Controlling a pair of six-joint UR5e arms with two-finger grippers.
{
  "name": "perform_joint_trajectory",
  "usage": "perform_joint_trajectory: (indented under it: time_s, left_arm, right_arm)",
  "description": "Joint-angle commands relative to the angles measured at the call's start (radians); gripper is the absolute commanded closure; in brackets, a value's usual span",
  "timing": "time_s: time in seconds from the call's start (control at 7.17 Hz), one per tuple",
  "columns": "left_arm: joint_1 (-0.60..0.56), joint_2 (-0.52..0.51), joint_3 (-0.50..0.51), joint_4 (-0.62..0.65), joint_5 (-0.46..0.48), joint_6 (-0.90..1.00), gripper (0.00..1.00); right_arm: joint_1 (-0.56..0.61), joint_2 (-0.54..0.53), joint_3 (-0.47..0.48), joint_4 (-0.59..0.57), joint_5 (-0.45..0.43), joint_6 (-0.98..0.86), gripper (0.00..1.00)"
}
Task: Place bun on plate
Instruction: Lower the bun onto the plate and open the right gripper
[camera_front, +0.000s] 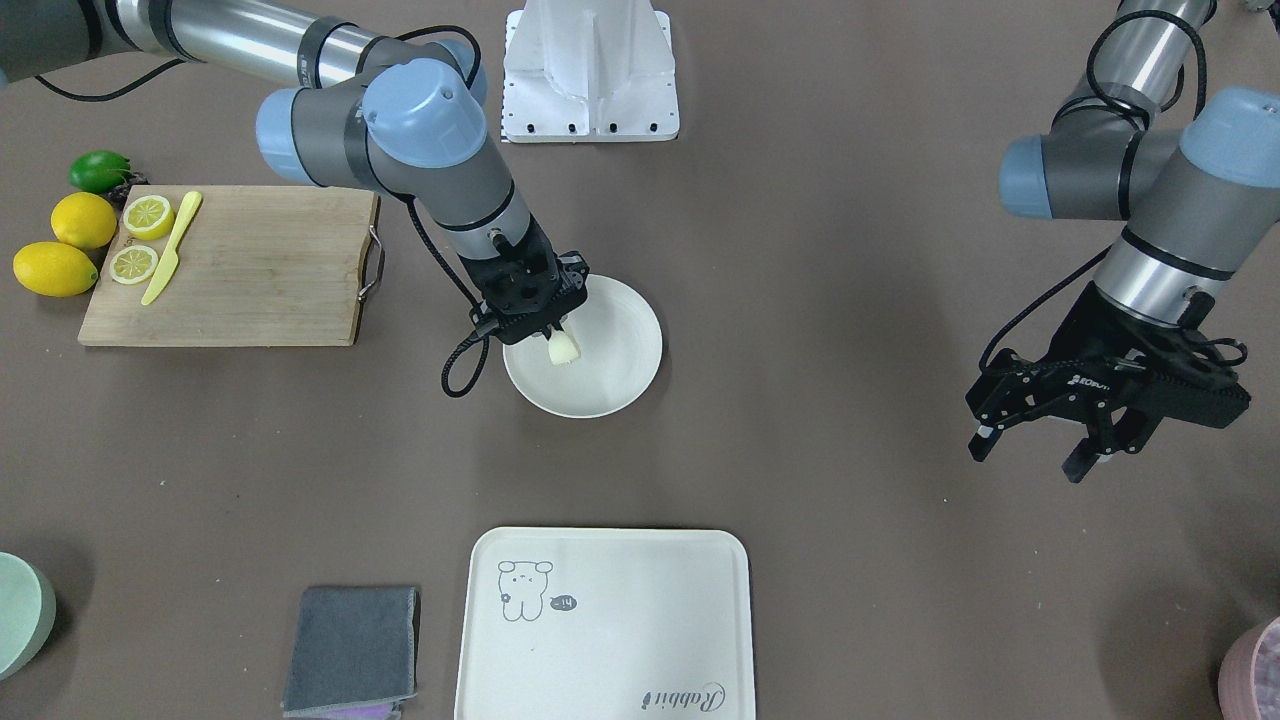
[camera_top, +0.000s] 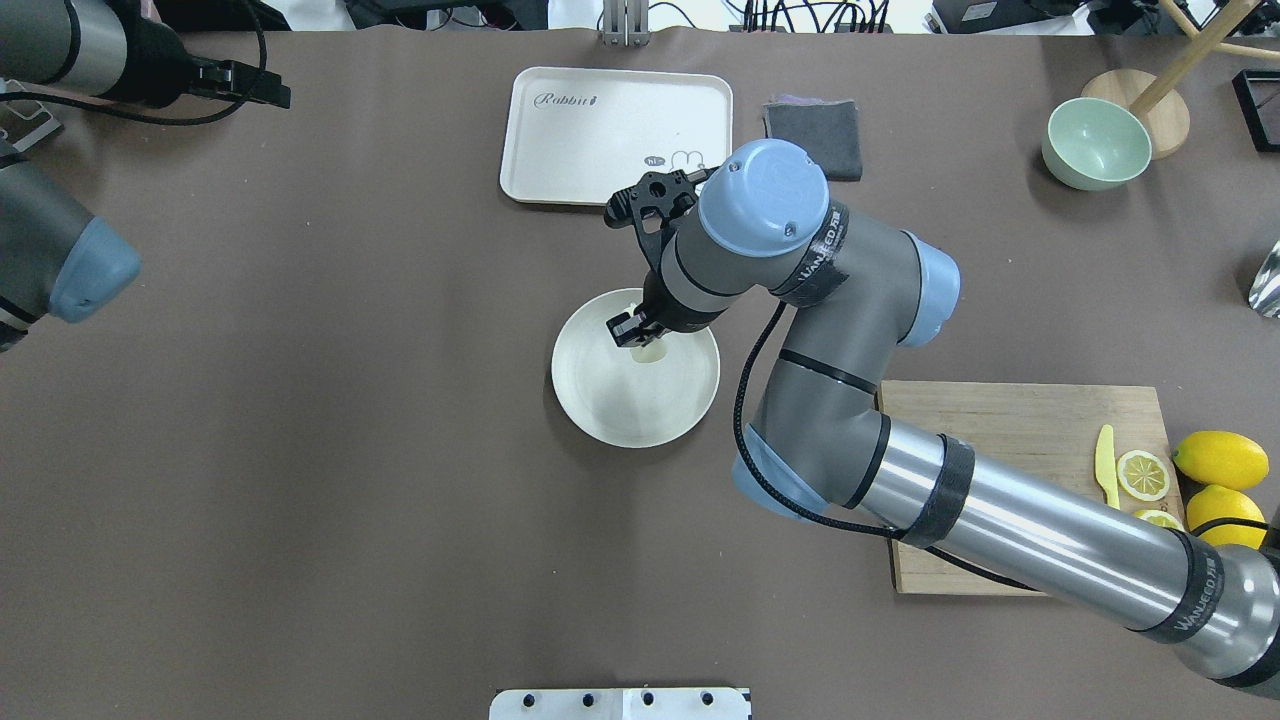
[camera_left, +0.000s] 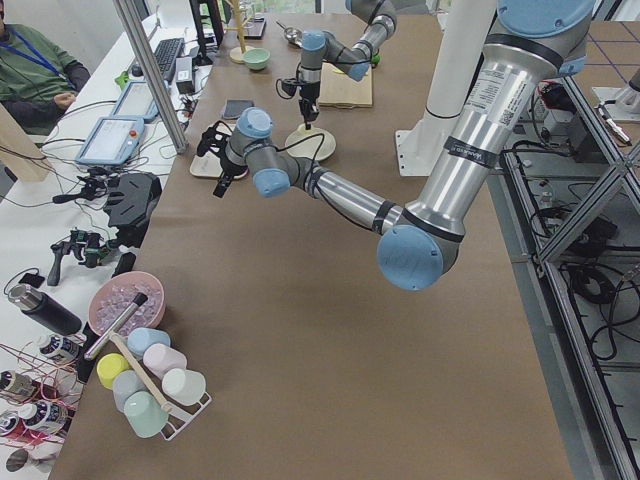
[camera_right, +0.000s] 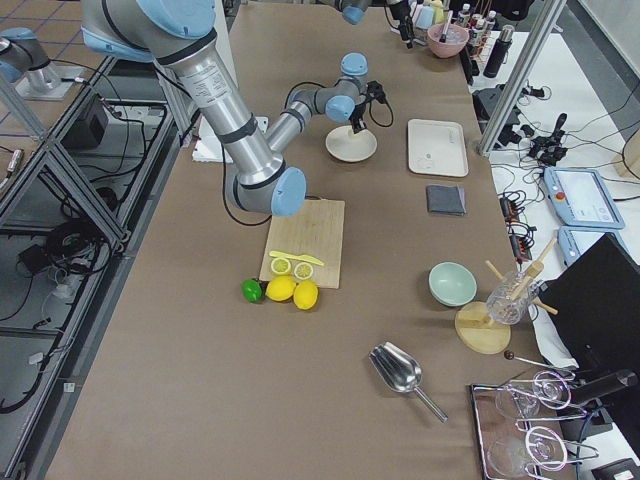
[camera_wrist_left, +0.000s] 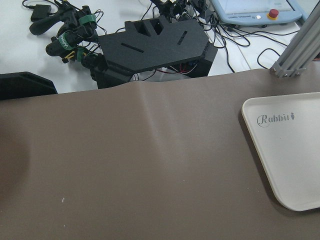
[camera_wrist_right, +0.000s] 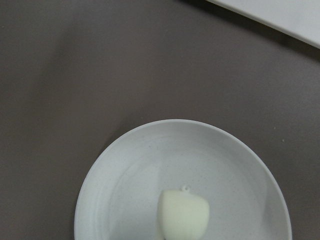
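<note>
The right end effector points straight down with its fingers clamped on the bun. The bun pokes out just below the fingertips, low over the plate, which lies directly beneath the end effector. The bun does not touch the plate. The left end effector hangs above the desk, well apart from the right one, with its fingers spread apart.

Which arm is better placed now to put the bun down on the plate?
The right: the right pincer holds the bun over the plate; the left pincer hangs open, far off to the side.
</note>
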Motion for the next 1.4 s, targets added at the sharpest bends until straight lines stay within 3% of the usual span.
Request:
perform_joint_trajectory:
  time_s: [0.0,1.26]
  left_arm:
    - [-0.007,0.000,0.003,0.001,0.000,0.000,0.03]
    - [-0.027,-0.006,0.011,-0.001,-0.006,-0.001,0.02]
  right_arm:
    - [-0.034,0.012,-0.007,0.002,-0.021,0.003,0.01]
    - [0.014,0.010,0.039,0.002,-0.028,0.001,0.00]
